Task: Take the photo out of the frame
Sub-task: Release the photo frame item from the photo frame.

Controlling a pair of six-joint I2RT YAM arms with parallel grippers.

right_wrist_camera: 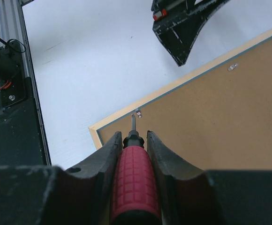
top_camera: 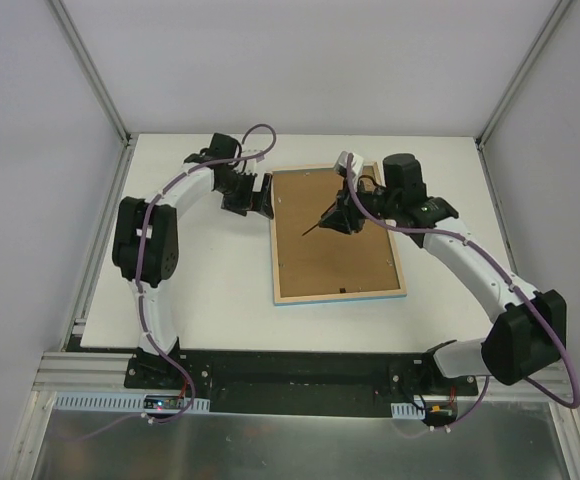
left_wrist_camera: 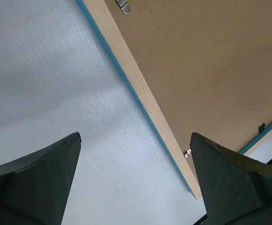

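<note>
Red-handled screwdriver (right_wrist_camera: 135,183), clamped in right claw (right_wrist_camera: 133,137), points at tab (right_wrist_camera: 137,113) on frame (right_wrist_camera: 220,117).

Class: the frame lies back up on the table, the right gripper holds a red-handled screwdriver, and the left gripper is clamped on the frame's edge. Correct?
One error: the left gripper is wide open, gripping nothing; the left wrist view shows it. The frame does lie back up, and the right gripper holds the screwdriver.
</note>
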